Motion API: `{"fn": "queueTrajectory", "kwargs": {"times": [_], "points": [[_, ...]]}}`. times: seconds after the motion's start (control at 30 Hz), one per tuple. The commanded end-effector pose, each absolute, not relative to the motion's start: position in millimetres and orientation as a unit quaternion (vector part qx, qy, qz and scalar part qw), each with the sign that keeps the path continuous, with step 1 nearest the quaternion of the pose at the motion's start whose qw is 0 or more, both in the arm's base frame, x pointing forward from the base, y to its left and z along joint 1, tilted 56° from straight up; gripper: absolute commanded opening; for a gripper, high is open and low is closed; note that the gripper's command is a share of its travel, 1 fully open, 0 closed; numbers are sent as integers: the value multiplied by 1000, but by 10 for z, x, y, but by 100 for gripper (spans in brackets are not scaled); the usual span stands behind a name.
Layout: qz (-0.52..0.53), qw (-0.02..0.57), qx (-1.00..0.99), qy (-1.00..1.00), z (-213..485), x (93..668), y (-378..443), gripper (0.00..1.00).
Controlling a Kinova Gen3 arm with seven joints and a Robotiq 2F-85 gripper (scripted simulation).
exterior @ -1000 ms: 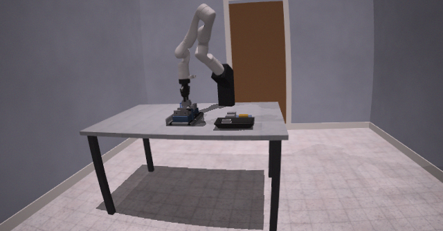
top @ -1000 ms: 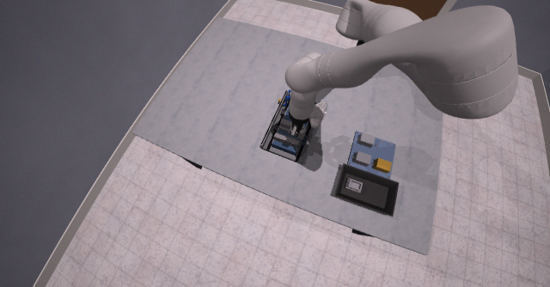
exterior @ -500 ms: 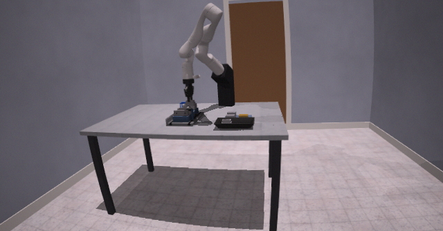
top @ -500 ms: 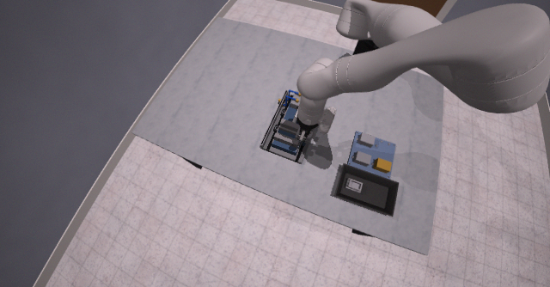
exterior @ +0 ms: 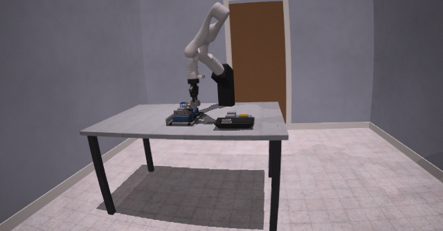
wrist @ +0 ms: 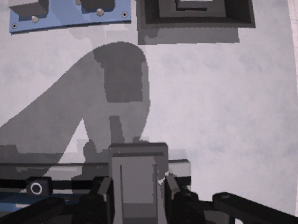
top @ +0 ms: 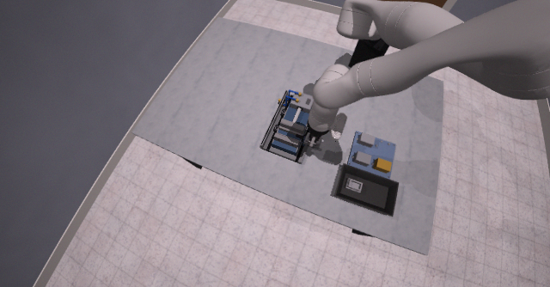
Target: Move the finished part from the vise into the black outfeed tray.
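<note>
My gripper (top: 313, 140) (exterior: 193, 97) (wrist: 139, 190) is shut on the finished part (wrist: 137, 171), a grey block, and holds it up in the air just right of the vise (top: 284, 132) (exterior: 185, 116). In the wrist view the vise's edge (wrist: 39, 187) shows at the lower left, behind the block. The black outfeed tray (top: 389, 192) (exterior: 239, 122) (wrist: 150, 4) stands to the right on the table. One pocketed part (top: 354, 186) lies in the tray's left half.
A blue plate (top: 389, 149) (wrist: 67, 20) with two grey blocks and an orange block (top: 383, 165) lies behind the tray. The arm's black base (exterior: 225, 86) stands at the table's back edge.
</note>
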State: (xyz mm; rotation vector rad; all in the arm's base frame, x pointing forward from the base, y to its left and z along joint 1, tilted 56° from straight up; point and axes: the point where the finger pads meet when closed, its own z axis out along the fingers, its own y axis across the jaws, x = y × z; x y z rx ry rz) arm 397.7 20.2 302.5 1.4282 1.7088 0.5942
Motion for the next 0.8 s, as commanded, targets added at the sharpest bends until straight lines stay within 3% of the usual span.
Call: {"fn": "queueTrajectory", "kwargs": {"times": [0.0,0.77], "points": [[233,409,558,683,3025,3987,318,0],[233,410,557,684,2947,4045,985,0]]}}
